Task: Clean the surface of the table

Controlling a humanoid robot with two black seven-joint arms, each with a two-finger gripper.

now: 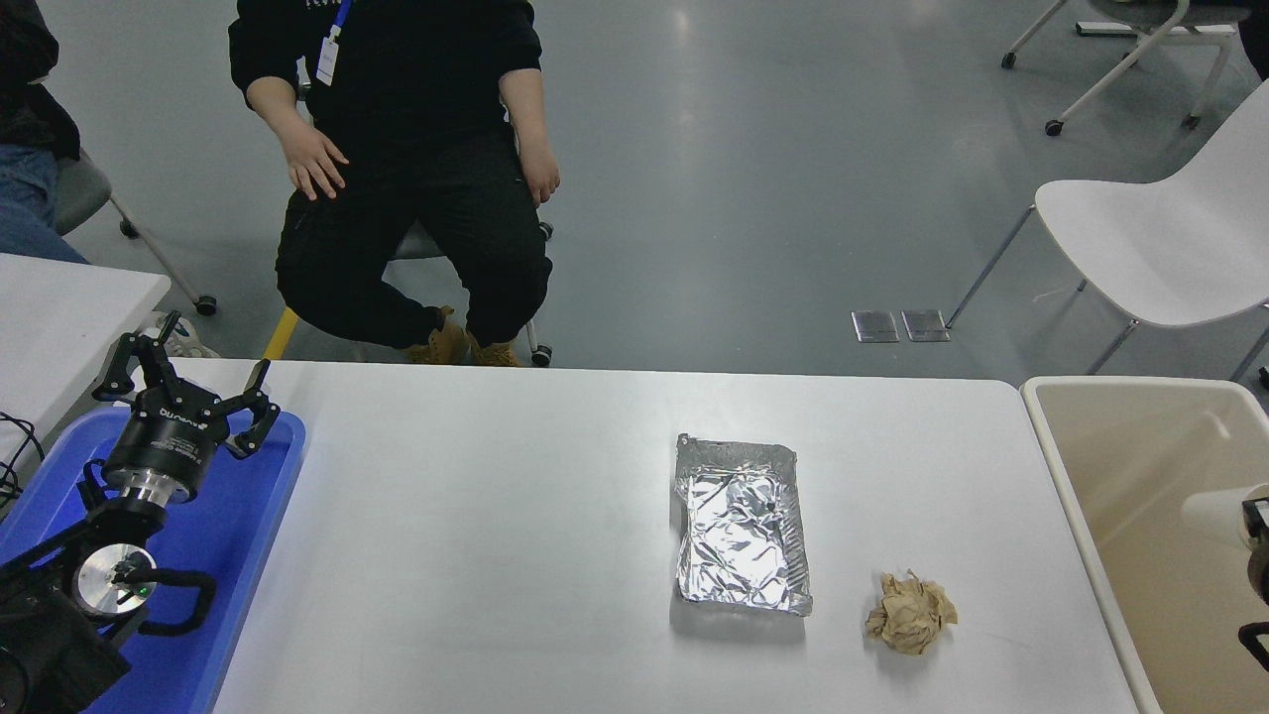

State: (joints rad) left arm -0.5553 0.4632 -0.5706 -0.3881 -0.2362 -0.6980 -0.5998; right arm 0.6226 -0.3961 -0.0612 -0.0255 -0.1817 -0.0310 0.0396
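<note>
Table surface fills the frame's lower middle, bearing a foil tray and crumpled paper. My left gripper sits splayed, lower left; my right (right edge) I cannot tell. Pinching thin foil could crush it.

Foil tray and crumpled brown paper lie apart on the table surface.

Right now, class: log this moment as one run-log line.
left gripper: open, parked over blue tray | right arm: edge only | table surface: foil tray, crumpled paper
</note>
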